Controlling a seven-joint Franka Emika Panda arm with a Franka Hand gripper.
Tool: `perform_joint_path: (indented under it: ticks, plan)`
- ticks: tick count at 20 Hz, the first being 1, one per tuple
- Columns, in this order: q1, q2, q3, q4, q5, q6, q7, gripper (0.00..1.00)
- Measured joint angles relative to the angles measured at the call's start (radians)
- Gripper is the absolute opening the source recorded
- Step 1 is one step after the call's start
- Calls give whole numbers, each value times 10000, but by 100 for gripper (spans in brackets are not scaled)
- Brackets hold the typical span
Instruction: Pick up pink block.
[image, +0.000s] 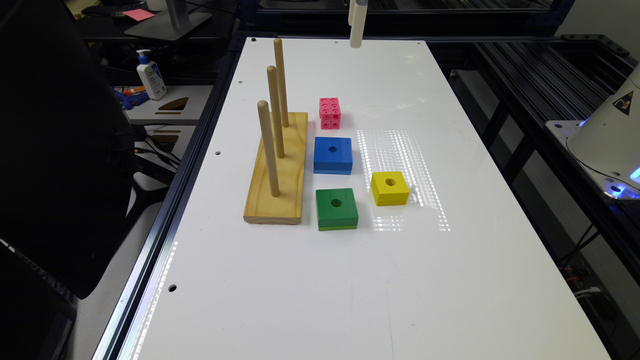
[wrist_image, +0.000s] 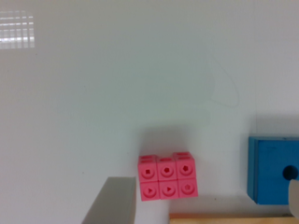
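In the exterior view, the pink block (image: 330, 113) is sitting on the white counter (image: 350, 280), just beside the far end of the wooden peg board (image: 277, 170), on the exterior view's right of it. Three upright pegs are standing in a row on that board. The blue block (image: 333, 155) is lying just nearer than the pink one, the green block (image: 336, 208) nearer again, and the yellow block (image: 389, 188) is resting toward the exterior view's right of those two. The tool (image: 356, 25) is hanging high over the far end of the counter, well apart from every block.

In the wrist view, the pink block (wrist_image: 167, 177) is lying on the white surface, untouched, with one grey finger (wrist_image: 112, 200) showing beside it and another finger at the picture's edge by the blue block (wrist_image: 273, 170). The fingers are standing spread wide, gripping nothing. A strip of the wooden board (wrist_image: 229, 218) is showing close to the pink block.
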Motion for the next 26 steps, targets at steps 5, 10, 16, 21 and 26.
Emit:
perform_joint_path:
  ticks: [5,10,16,21,26]
  plan:
    - [-45,257,12,7,0,104,-59,100]
    - [-45,889,24,29,0,669,-61,100]
    - [-44,1206,27,122,0,812,-62,100]
    - [-43,1917,34,128,-2,1430,-64,100]
    - [-39,2335,61,245,-3,1793,-64,100]
